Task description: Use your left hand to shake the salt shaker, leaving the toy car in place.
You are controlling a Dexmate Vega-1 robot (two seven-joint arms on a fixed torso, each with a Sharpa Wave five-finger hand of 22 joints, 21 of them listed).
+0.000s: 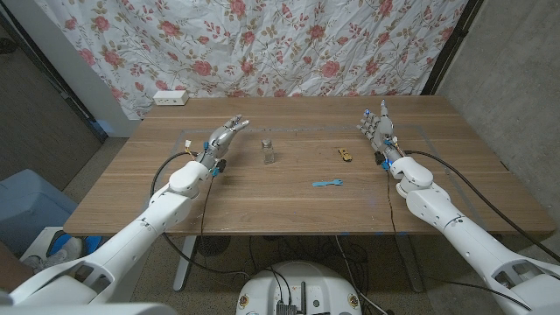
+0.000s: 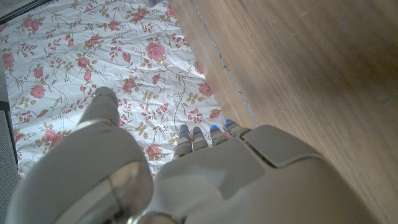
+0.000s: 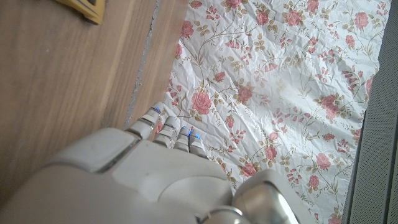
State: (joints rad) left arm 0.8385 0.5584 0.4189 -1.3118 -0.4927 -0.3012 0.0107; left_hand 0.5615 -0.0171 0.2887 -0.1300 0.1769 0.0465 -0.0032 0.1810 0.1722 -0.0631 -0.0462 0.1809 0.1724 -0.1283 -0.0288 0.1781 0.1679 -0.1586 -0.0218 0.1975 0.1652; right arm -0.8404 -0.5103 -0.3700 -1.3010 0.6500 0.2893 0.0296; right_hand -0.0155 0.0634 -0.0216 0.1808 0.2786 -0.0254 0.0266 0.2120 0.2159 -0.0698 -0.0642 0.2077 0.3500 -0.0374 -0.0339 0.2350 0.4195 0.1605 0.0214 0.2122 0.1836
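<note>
A small clear salt shaker [image 1: 268,151] with a silver cap stands upright near the middle of the wooden table [image 1: 289,188]. My left hand [image 1: 224,137] is a short way to its left, fingers apart and reaching toward the far edge, holding nothing. In the left wrist view the back of the left hand [image 2: 205,180] shows mostly against the flowered curtain. A small yellow toy car [image 1: 346,155] sits right of the shaker. My right hand [image 1: 377,128] stands to the right of the car, fingers spread and empty. A corner of the toy car [image 3: 84,9] shows beside the right hand [image 3: 155,174].
A blue plastic piece [image 1: 327,183] lies on the table nearer the front, right of centre. A white power strip [image 1: 171,98] sits at the far left corner. A flowered curtain [image 1: 289,44] hangs behind the table. A blue bin [image 1: 26,206] stands on the floor to the left.
</note>
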